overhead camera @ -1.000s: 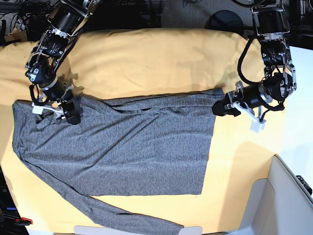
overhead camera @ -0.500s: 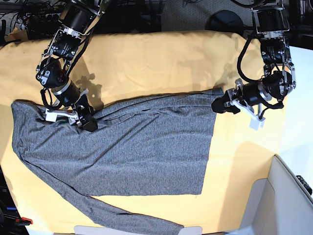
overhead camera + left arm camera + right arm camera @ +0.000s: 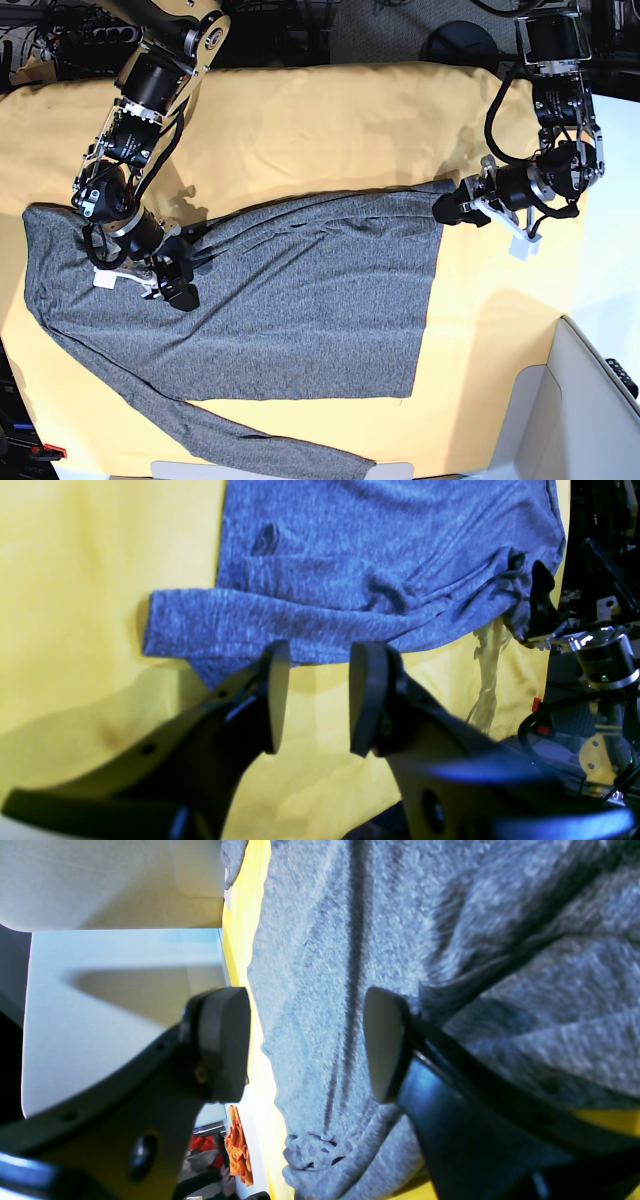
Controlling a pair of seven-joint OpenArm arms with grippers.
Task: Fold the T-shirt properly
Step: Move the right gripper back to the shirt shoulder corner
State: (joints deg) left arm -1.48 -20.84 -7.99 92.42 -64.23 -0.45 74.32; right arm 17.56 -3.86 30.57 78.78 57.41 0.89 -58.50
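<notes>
T-shirt (image 3: pixel 290 300), grey, lies spread on the yellow cloth (image 3: pixel 330 120) covering the bench, one sleeve trailing along the near edge; at left the right gripper (image 3: pixel 172 283) hovers over the fabric, jaws wide apart, holding nothing; at right the left gripper (image 3: pixel 447 209) hovers at the shirt's far-right corner, jaws parted, empty.

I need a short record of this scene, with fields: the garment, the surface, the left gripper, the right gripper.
garment: T-shirt, grey, spread flat, one sleeve along the near edge
surface: yellow cloth under the shirt
left gripper: left gripper, open, at the shirt's top corner, nothing between its jaws
right gripper: right gripper, open, over the shirt's fabric
</notes>
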